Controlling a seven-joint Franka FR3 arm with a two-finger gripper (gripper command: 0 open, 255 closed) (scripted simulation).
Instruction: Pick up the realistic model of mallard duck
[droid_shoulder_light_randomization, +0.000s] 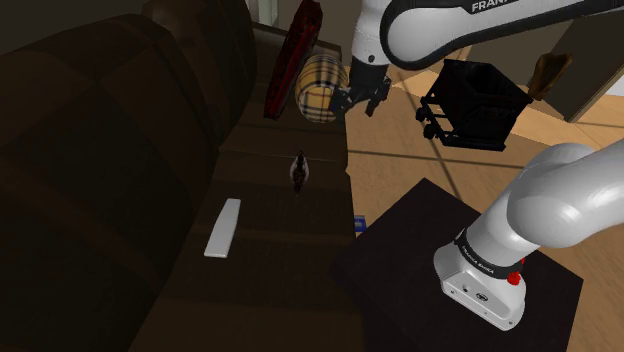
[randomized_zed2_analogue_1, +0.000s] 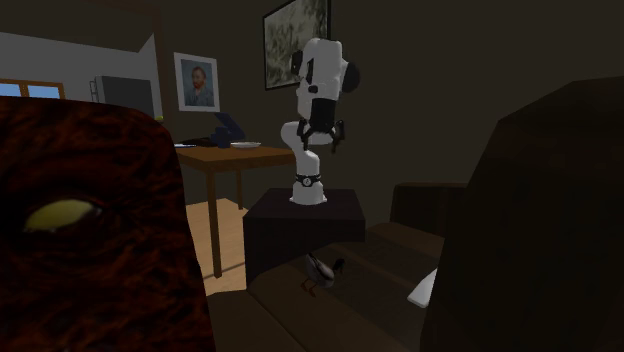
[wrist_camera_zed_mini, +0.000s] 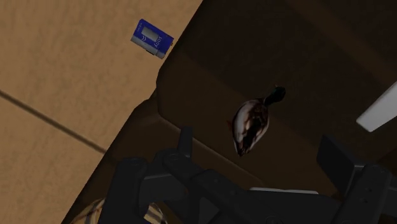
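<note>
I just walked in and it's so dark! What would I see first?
Probably the big white robot arm rising from its dark stand. Then the little duck on the dark sofa seat, below the open black claw, with a white slab lying nearby.

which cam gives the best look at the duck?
Wrist view: the duck lies unobstructed on the dark cushion, with its pale and brown body and dark head distinct. The shoulder view shows it as a small dim shape. The second exterior view shows it small, in dim light.
</note>
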